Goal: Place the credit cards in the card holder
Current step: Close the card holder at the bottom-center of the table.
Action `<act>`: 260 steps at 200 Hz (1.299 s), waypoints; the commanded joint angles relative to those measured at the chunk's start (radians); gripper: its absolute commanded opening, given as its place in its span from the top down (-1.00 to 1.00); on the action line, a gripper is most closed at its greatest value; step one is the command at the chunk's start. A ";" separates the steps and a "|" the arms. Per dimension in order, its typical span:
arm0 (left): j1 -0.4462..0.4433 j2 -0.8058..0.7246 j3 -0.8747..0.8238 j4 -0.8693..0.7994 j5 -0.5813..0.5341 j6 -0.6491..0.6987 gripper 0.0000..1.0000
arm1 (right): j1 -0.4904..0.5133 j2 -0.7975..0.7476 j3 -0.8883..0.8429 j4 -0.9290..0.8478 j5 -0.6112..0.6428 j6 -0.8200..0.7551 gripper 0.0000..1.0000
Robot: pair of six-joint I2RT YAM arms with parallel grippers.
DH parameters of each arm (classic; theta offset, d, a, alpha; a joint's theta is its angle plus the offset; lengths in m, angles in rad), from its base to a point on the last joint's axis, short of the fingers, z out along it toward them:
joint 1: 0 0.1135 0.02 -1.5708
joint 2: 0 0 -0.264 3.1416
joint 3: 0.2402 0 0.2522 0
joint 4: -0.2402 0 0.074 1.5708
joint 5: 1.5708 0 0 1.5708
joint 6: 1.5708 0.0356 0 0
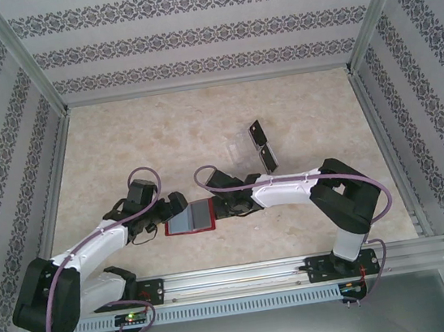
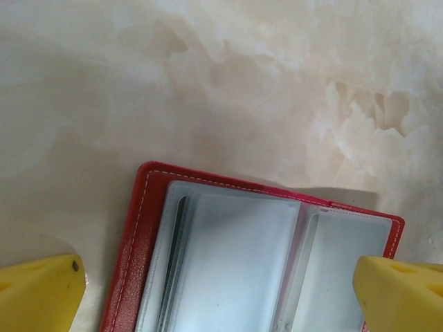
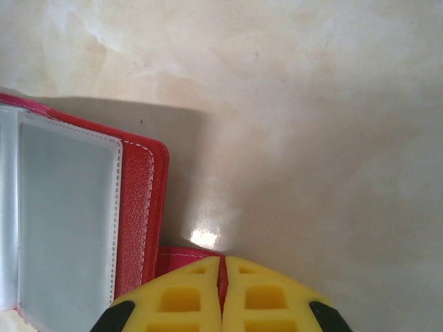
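Observation:
The card holder (image 1: 190, 218), a red wallet, lies open on the table between my two grippers, its grey-blue clear pockets facing up (image 2: 235, 263). A dark card edge (image 2: 176, 256) shows inside its left pocket. My left gripper (image 1: 174, 209) is open, its yellow fingertips (image 2: 48, 290) standing either side of the wallet's near part. My right gripper (image 3: 223, 266) is shut on the wallet's red snap tab (image 3: 181, 257) at the wallet's right edge (image 3: 138, 207). Two black credit cards (image 1: 268, 158) stand further back in a clear slotted tray.
The clear plastic tray (image 1: 251, 139) stands behind the right arm, near the table's middle. Patterned walls and metal rails (image 1: 384, 153) close in the marble-look tabletop on three sides. Both arm bases sit on the rail at the near edge.

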 commanded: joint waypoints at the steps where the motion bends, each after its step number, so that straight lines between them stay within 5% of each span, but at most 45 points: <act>1: -0.017 -0.008 -0.016 0.181 0.146 -0.034 -1.00 | -0.012 0.015 0.001 0.003 -0.012 -0.017 1.00; 77: -0.037 -0.106 -0.009 0.235 0.171 -0.107 -1.00 | -0.014 0.028 0.014 0.005 -0.018 -0.023 1.00; 220: -0.213 0.024 0.051 0.425 0.111 -0.193 -1.00 | -0.018 0.010 0.013 -0.007 -0.016 -0.024 1.00; 260: -0.241 0.061 0.056 0.455 0.104 -0.203 -1.00 | -0.021 -0.036 0.000 -0.024 -0.005 -0.021 0.72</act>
